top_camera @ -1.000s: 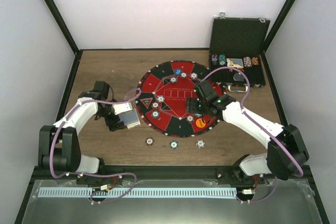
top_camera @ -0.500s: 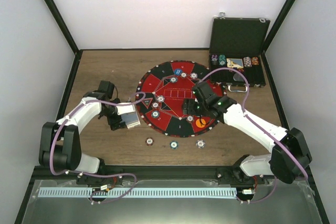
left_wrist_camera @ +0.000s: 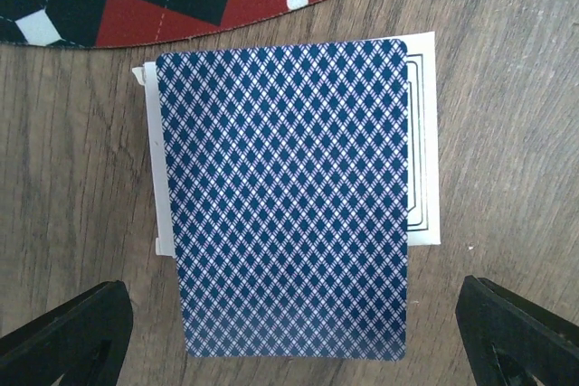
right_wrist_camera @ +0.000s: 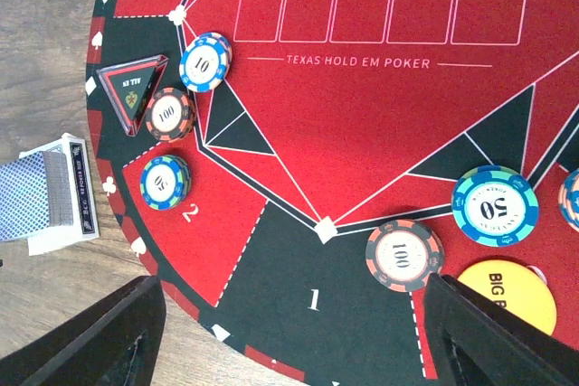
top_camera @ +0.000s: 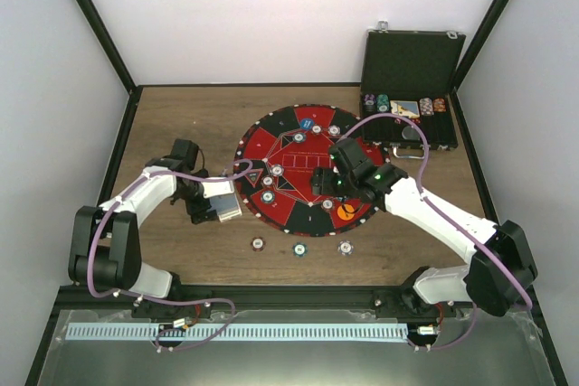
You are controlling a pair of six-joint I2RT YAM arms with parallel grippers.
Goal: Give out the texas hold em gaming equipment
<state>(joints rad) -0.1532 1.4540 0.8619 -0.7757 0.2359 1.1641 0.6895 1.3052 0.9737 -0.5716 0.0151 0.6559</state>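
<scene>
A deck of blue-backed playing cards [left_wrist_camera: 285, 196] lies on the wood by the round mat's left edge, also visible as the deck [top_camera: 223, 199] in the top view. My left gripper [left_wrist_camera: 294, 350] hangs open, its fingers either side of the deck's near end and clear of it. My right gripper [right_wrist_camera: 298, 341] is open over the mat's black section 1, holding nothing. On the mat lie a black triangular marker [right_wrist_camera: 133, 88], striped chips [right_wrist_camera: 204, 62] [right_wrist_camera: 168, 114] [right_wrist_camera: 165, 181], a 100 chip [right_wrist_camera: 403, 255], a 50 chip [right_wrist_camera: 494, 206] and an orange button [right_wrist_camera: 507, 296].
The red-and-black mat [top_camera: 298, 146] fills the table's middle, with a blue button [top_camera: 308, 121] at its far edge. Three chips [top_camera: 259, 243] [top_camera: 299, 249] [top_camera: 345, 247] lie on the wood in front of it. A black hinged case [top_camera: 412, 65] stands open at the back right.
My right gripper has slid a little to the left across the mat. The left arm has shifted slightly toward the deck, which has stayed put.
</scene>
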